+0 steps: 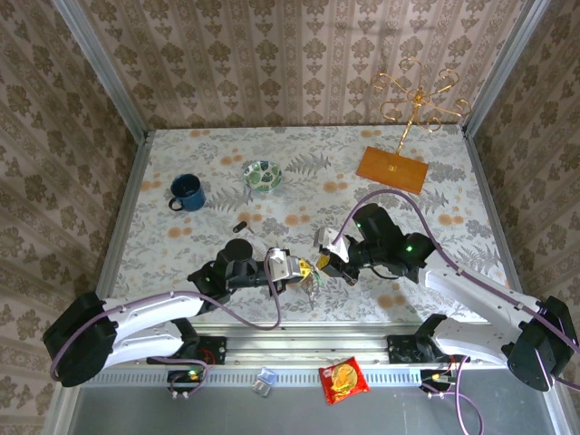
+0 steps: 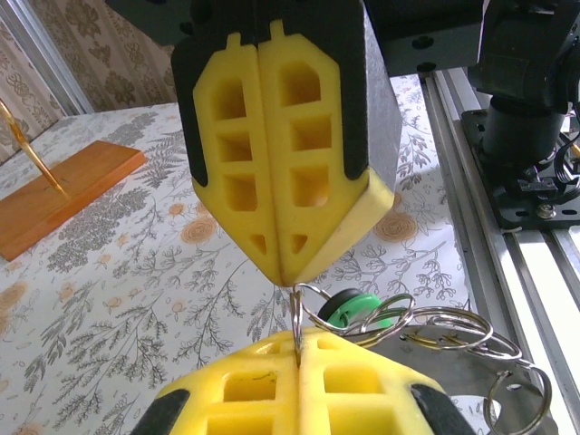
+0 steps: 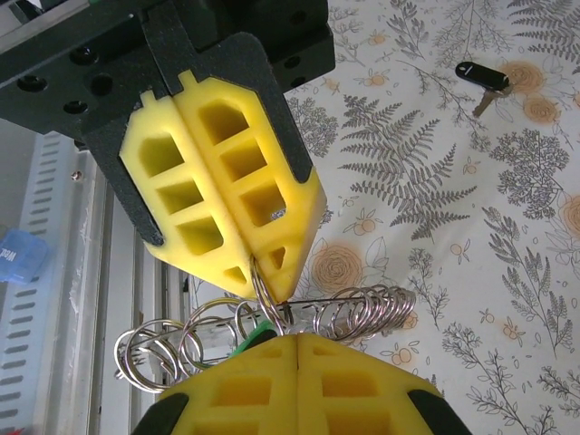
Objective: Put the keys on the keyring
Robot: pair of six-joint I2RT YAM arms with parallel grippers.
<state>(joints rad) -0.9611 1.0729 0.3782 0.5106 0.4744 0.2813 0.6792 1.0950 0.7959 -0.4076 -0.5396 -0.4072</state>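
Note:
The keyring (image 1: pixel 313 279) is a bunch of linked thin metal rings, hanging just above the table's near middle between both grippers. My left gripper (image 2: pixel 295 310) is shut, one ring of the keyring (image 2: pixel 299 304) pinched edge-on between its yellow pads. The green-headed key (image 2: pixel 359 308) hangs on the rings just behind it. From the other side, my right gripper (image 3: pixel 283 314) is shut on another ring of the keyring (image 3: pixel 362 311); a sliver of the green key (image 3: pixel 256 330) shows below. The black key (image 1: pixel 240 226) (image 3: pixel 480 76) lies loose on the table, apart from both grippers (image 1: pixel 292 268) (image 1: pixel 328 258).
A blue mug (image 1: pixel 186 192) and a green-patterned bowl (image 1: pixel 262 175) stand at the back left. A gold wire stand (image 1: pixel 417 95) on an orange base (image 1: pixel 391 168) stands at the back right. A snack packet (image 1: pixel 343 379) lies beyond the metal rail (image 1: pixel 299 349) at the near edge.

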